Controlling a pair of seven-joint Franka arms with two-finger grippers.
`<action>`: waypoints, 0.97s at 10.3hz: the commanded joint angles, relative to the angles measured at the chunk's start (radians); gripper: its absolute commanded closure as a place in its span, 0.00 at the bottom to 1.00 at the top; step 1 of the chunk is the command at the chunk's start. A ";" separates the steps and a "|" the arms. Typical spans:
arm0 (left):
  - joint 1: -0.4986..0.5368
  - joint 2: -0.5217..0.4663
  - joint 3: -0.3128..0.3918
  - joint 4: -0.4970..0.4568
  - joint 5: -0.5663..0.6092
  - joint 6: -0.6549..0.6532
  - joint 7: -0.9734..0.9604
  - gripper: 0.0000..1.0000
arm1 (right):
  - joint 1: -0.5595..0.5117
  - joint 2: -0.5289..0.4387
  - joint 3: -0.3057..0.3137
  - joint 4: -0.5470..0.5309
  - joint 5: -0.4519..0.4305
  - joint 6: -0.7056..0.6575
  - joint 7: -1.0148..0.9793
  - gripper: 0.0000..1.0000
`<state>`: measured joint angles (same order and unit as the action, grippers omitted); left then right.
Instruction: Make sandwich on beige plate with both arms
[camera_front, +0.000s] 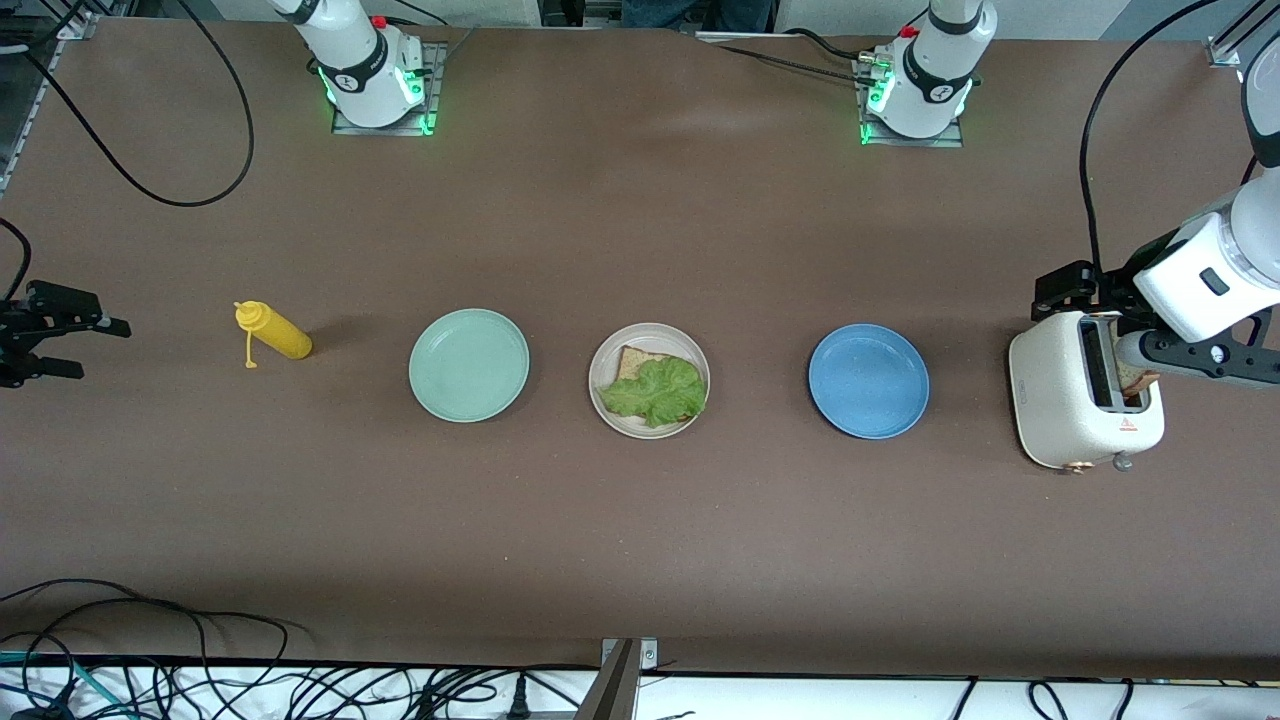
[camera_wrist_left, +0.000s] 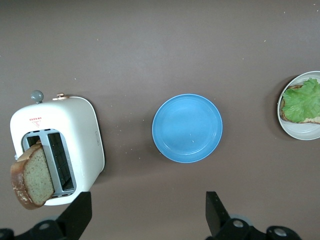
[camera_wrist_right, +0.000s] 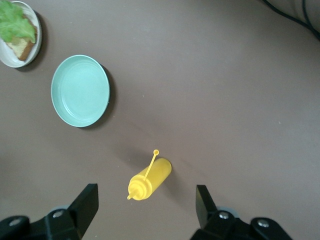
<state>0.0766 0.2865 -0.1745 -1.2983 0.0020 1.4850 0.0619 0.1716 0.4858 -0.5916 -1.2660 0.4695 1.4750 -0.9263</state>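
The beige plate (camera_front: 606, 352) sits mid-table and holds one bread slice (camera_front: 632, 360) with a ruffled lettuce leaf (camera_front: 655, 392) on top. It also shows in the left wrist view (camera_wrist_left: 295, 131) and the right wrist view (camera_wrist_right: 11, 61). A second bread slice (camera_front: 1141, 381) (camera_wrist_left: 32, 176) sticks up, tilted, from the white toaster (camera_front: 1060, 400) (camera_wrist_left: 80, 125). My left gripper (camera_front: 1205, 368) (camera_wrist_left: 147, 210) is open and empty, up in the air over the toaster. My right gripper (camera_front: 85, 347) (camera_wrist_right: 147, 210) is open and empty over the table's right-arm end, just past the yellow bottle.
A mint-green plate (camera_front: 468, 364) (camera_wrist_right: 80, 91) and a blue plate (camera_front: 868, 380) (camera_wrist_left: 187, 128) flank the beige plate. A yellow squeeze bottle (camera_front: 275, 335) (camera_wrist_right: 150, 180) stands upright toward the right arm's end. Cables hang along the front edge.
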 joint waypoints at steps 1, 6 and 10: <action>0.002 -0.012 -0.005 -0.004 0.021 -0.011 -0.004 0.00 | 0.000 -0.123 0.144 -0.007 -0.203 0.007 0.232 0.12; 0.002 -0.012 -0.005 -0.004 0.021 -0.011 -0.005 0.00 | -0.078 -0.256 0.473 -0.096 -0.460 0.008 0.783 0.12; 0.006 -0.010 0.001 -0.009 0.033 -0.011 0.009 0.00 | -0.157 -0.349 0.643 -0.281 -0.549 0.132 1.009 0.00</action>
<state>0.0774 0.2866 -0.1727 -1.2985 0.0019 1.4849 0.0619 0.0660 0.2274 -0.0153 -1.4113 -0.0463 1.5364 0.0376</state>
